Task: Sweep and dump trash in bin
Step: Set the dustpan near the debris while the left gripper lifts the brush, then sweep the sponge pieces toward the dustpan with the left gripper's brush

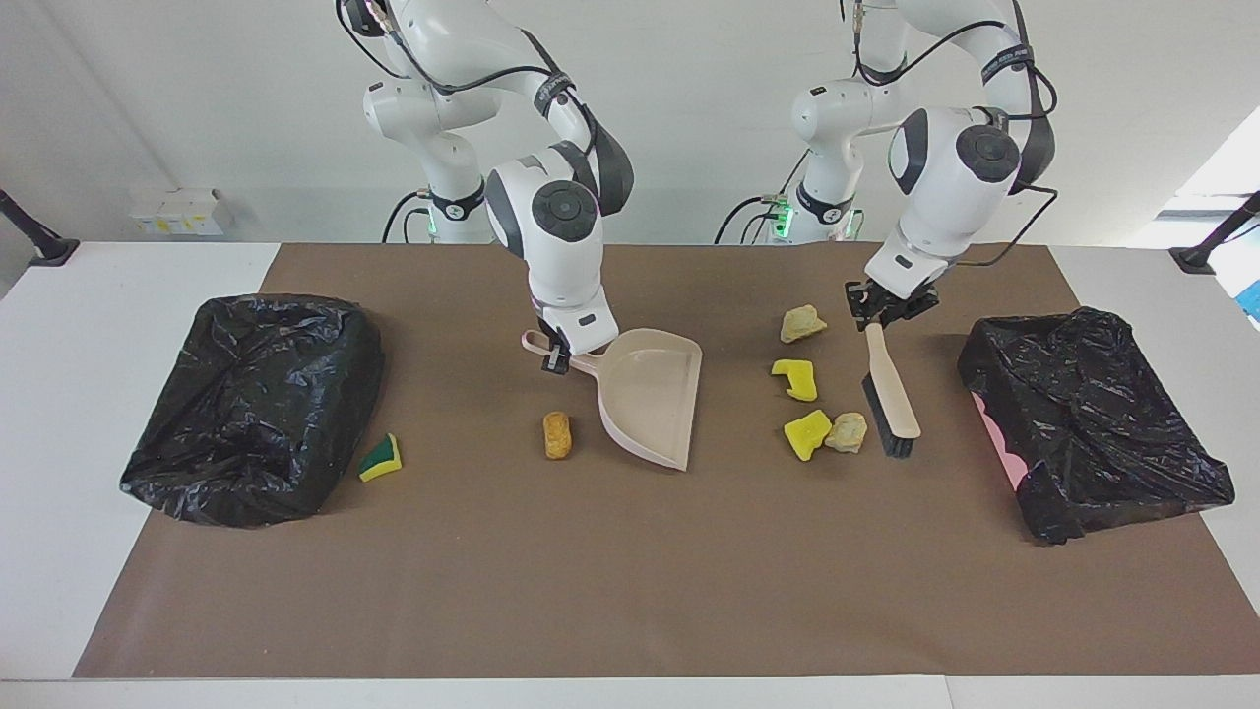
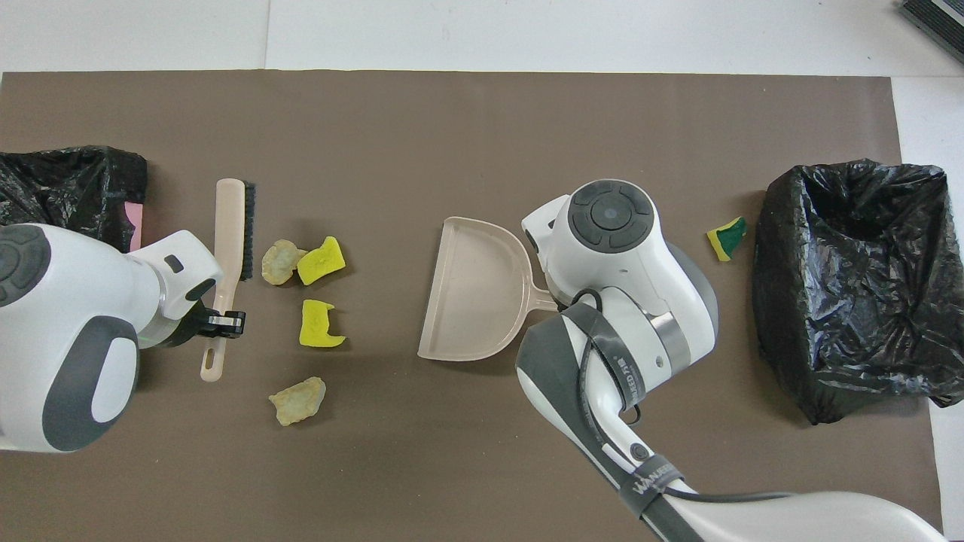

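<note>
Two yellow sponge blocks point(image 1: 793, 379) point(image 1: 806, 434) and two pale beige lumps point(image 1: 847, 432) point(image 1: 802, 323) lie between the grippers. The left gripper point(image 1: 884, 308) pinches the beige black-bristled brush point(image 1: 891, 394) just beside them; the right gripper point(image 1: 560, 352) clamps the beige plastic dustpan point(image 1: 653, 394), with the orange-brown bun point(image 1: 557, 434) beside it.

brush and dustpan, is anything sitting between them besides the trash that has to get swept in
Nothing visible. Between the brush, held by the left gripper, and the dustpan, held by the right gripper, lie only two yellow sponge pieces and two beige lumps; the rest is bare brown mat.
</note>
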Controlling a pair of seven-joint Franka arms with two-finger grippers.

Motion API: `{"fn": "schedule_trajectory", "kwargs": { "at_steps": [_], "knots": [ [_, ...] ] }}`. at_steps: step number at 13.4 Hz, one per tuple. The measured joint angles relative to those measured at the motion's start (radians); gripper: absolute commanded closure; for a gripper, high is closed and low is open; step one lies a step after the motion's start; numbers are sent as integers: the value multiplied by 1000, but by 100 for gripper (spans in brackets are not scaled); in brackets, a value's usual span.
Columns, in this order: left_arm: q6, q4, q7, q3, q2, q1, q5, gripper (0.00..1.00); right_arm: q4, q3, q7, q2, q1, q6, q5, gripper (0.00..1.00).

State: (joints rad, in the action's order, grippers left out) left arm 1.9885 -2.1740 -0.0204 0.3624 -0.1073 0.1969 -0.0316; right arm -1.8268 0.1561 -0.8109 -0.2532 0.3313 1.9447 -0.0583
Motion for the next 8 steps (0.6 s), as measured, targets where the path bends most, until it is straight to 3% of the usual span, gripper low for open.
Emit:
{"fn": "schedule_trajectory", "kwargs": {
  "at_steps": [4,8],
  "knots": [
    [0,27,0,-39,104,-7,92,100,-68,0,-3,0,55,87,-14,100],
    [-33,-2,0,-40,122,-47,93,100,-68,0,-3,-3,68,95,-42,100]
  ]
}}
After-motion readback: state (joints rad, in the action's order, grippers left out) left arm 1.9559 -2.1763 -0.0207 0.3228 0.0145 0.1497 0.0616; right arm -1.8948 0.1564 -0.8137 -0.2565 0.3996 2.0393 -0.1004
